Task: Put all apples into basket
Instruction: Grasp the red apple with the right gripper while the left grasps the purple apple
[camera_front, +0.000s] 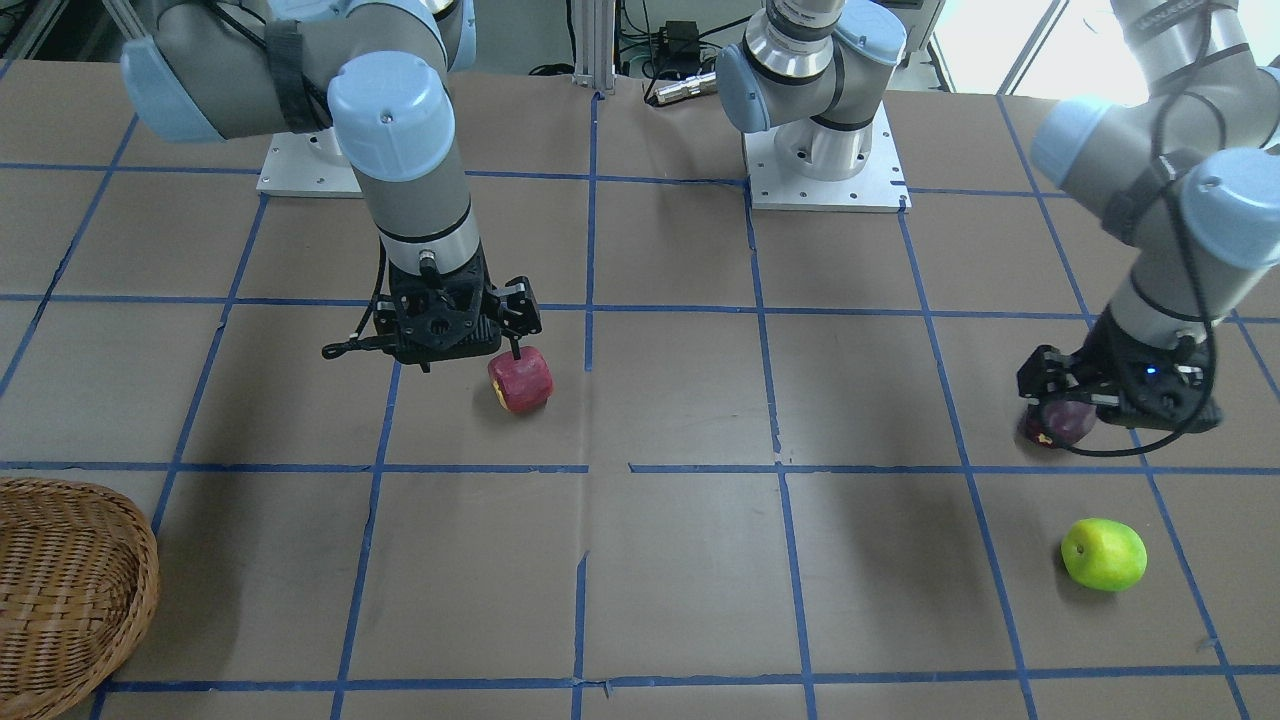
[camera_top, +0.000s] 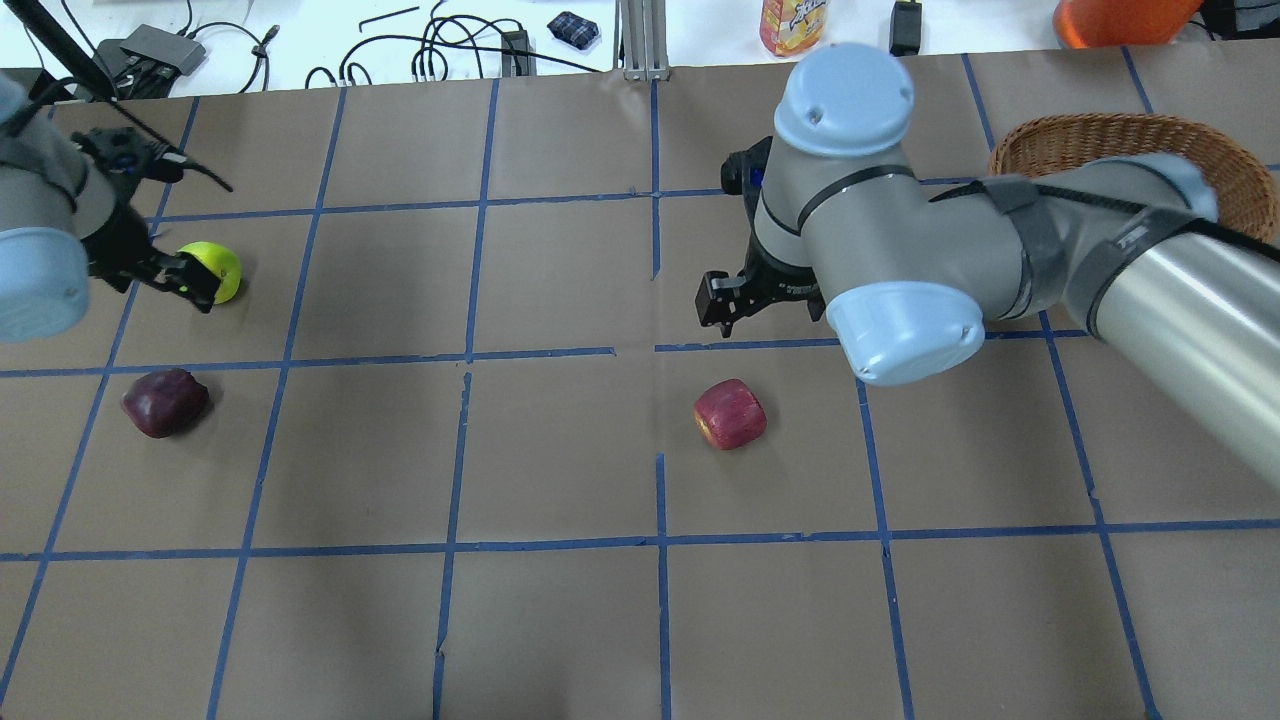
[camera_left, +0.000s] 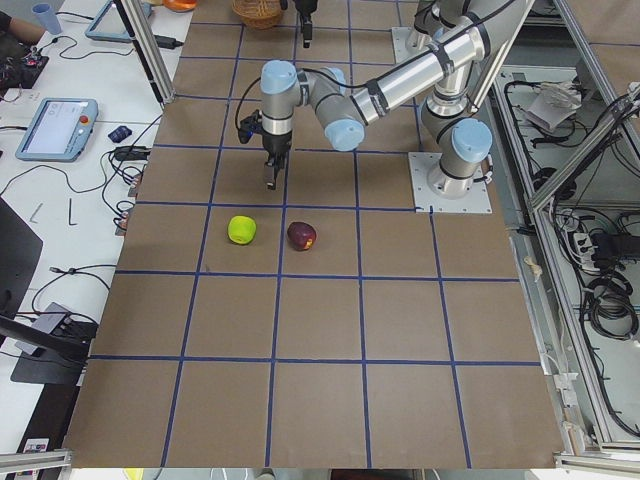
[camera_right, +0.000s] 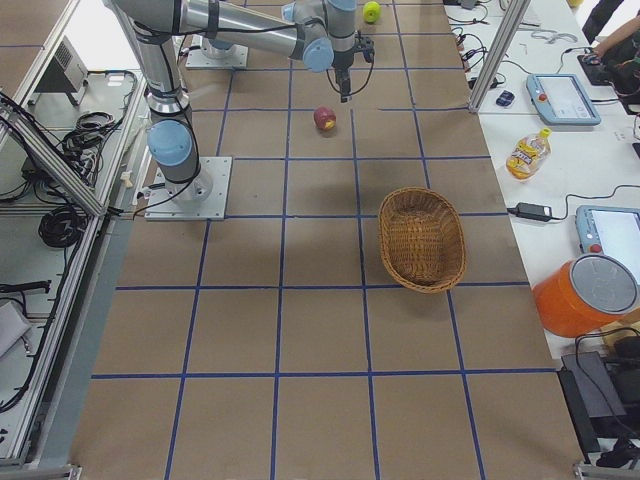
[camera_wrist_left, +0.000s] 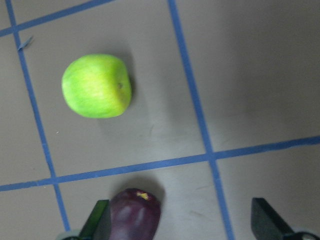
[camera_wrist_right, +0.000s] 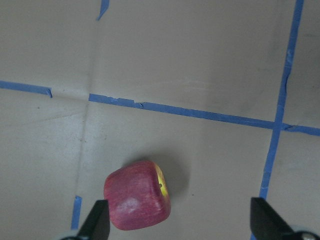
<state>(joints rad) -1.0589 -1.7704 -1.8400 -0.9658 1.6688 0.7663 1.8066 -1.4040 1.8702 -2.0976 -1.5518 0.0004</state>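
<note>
The blocky red apple (camera_front: 521, 380) lies mid-table, also in the overhead view (camera_top: 731, 413). My right gripper (camera_front: 500, 335) hovers open just above and beside it; in the right wrist view the red apple (camera_wrist_right: 137, 196) sits by one finger, not between the open jaws. The dark purple apple (camera_top: 165, 401) and the green apple (camera_top: 222, 270) lie on the robot's left side. My left gripper (camera_front: 1065, 385) is open above the purple apple (camera_wrist_left: 135, 215), which is next to one finger (camera_wrist_left: 99, 222). The green apple (camera_wrist_left: 96, 86) lies apart. The wicker basket (camera_top: 1130, 140) stands at the far right and holds no apple.
Brown paper with blue tape lines covers the table. Both arm bases (camera_front: 825, 170) stand at the robot's edge. Beyond the far edge are cables, a bottle (camera_top: 790, 25) and an orange container (camera_top: 1120, 15). The right arm's forearm (camera_top: 1150, 270) hides part of the basket's near side in the overhead view.
</note>
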